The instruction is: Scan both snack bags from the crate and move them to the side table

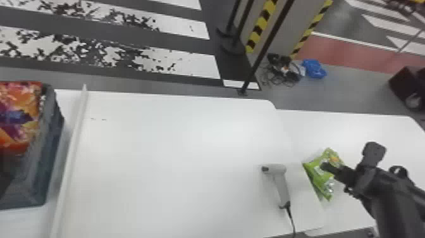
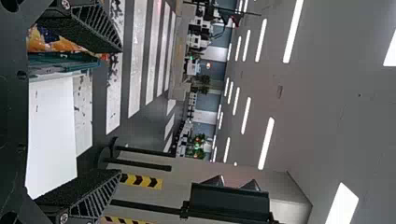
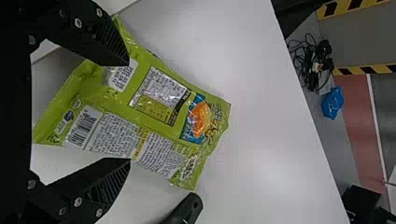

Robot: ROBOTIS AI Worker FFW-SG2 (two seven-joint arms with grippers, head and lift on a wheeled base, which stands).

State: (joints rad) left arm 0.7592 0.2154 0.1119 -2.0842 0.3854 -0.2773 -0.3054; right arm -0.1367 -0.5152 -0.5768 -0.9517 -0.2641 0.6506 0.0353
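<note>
From here, the side bench (image 1: 363,129) sits to the right of the crate (image 1: 52,158), which holds 1 orange bag (image 1: 19,117). The green bag (image 3: 163,116) lies on that bench, the right claw (image 3: 129,112) released over it; the left claw (image 2: 121,111) gapes too. I'd lift the right one straight off, lest 1 fingertip drag the wrapper toward the scanner (image 1: 280,180).
</note>
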